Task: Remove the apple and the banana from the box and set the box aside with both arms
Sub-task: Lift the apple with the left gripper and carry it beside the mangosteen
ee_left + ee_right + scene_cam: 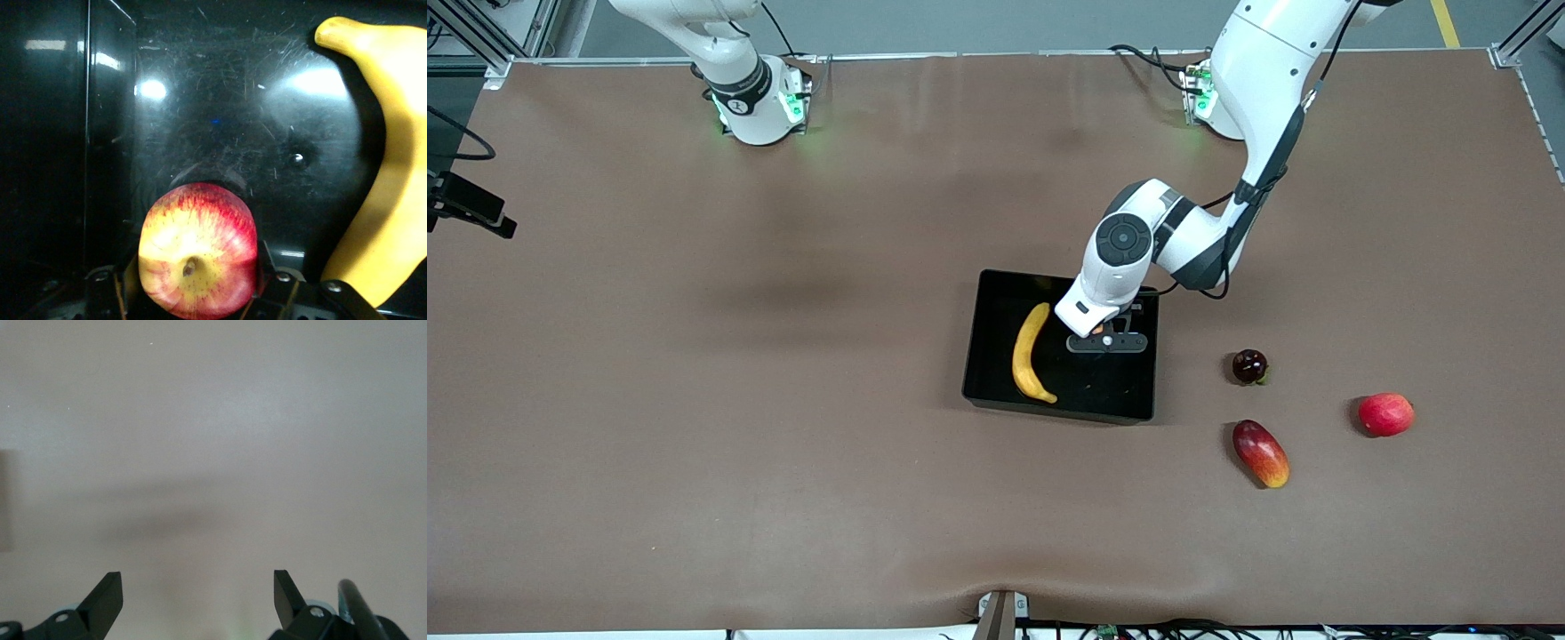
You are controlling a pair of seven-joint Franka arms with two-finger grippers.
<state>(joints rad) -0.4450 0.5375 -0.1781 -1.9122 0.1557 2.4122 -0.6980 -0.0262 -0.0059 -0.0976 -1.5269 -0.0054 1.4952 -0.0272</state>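
Note:
The black box (996, 391) sits mid-table, and the yellow banana (1032, 354) lies in it along the wall toward the right arm's end. My left gripper (1107, 342) hangs over the box's other half, shut on the small red-and-yellow apple (198, 250). In the left wrist view the apple is held just above the box floor (220, 113), with the banana (387, 167) beside it. My right gripper (198, 583) is open and empty over bare brown table. It is at the left edge of the front view, and that arm waits near its base.
Toward the left arm's end of the table lie a small dark red fruit (1249, 365), an oblong red-yellow mango (1261, 453) nearer the front camera, and a larger red round fruit (1386, 414) beside them.

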